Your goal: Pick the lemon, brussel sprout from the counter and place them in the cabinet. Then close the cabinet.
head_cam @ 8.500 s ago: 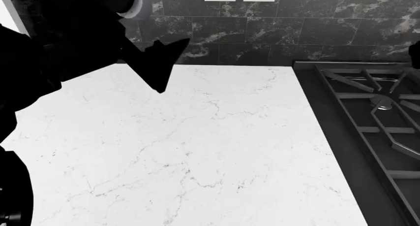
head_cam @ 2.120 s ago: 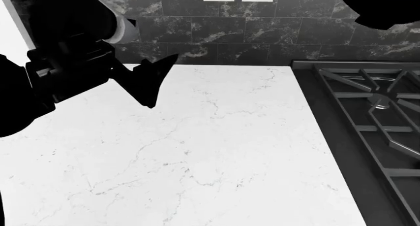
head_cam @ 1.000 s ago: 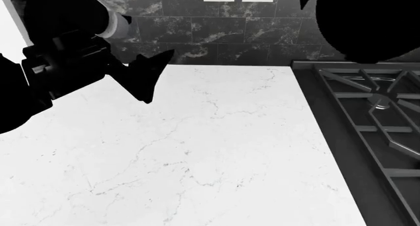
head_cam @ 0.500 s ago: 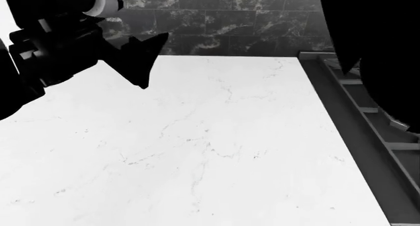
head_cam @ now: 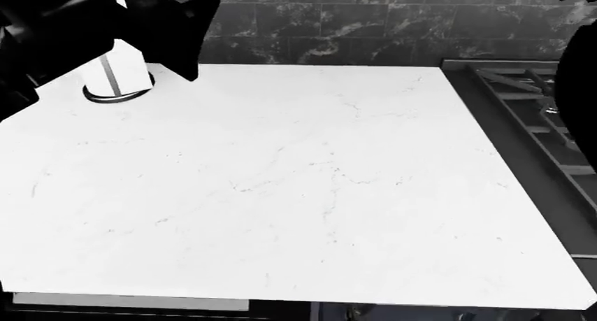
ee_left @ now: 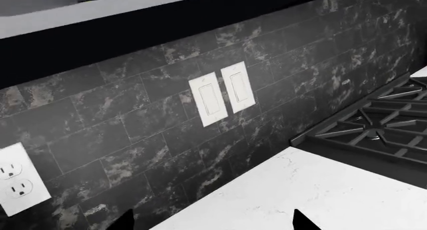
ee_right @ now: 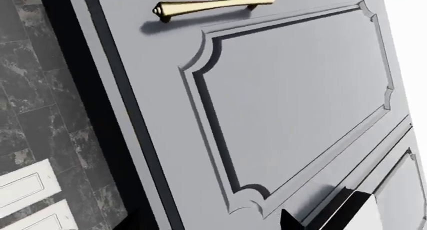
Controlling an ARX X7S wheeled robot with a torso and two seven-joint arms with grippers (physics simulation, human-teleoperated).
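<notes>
**kitchenbot_fan:** Okay, so what's on the counter (head_cam: pixel 308 188)? All I make out is a broad flat white slab, marble-look with thin grey veins, running back to a wall (ee_left: pixel 133 125) of dark, mottled tile.

**sim_lurker:** Pretty much that. A white paper towel roll (head_cam: pixel 114 68) stands upright in a dark ring base at the back left corner, and the black stove grates (head_cam: pixel 522 97) sit along the right edge. The wall has two white rocker switches (ee_left: pixel 222 93) and a white outlet (ee_left: pixel 19 181).

**kitchenbot_fan:** And the lemon and brussel sprout?

**sim_lurker:** Can't tell where they are from any of the three views, so no idea how they lie either.

**kitchenbot_fan:** Grippers?

**sim_lurker:** The left gripper (ee_left: pixel 212 224) hangs over the back left of the counter, near the towel roll, facing the wall. Its two dark pointed tips stand well apart, nothing between them. The right gripper (ee_right: pixel 288 219) faces a grey cabinet door (ee_right: pixel 293 94) with a raised scalloped panel and a slim brass handle (ee_right: pixel 213 5). Both fingertips show there, spread well apart.
</notes>
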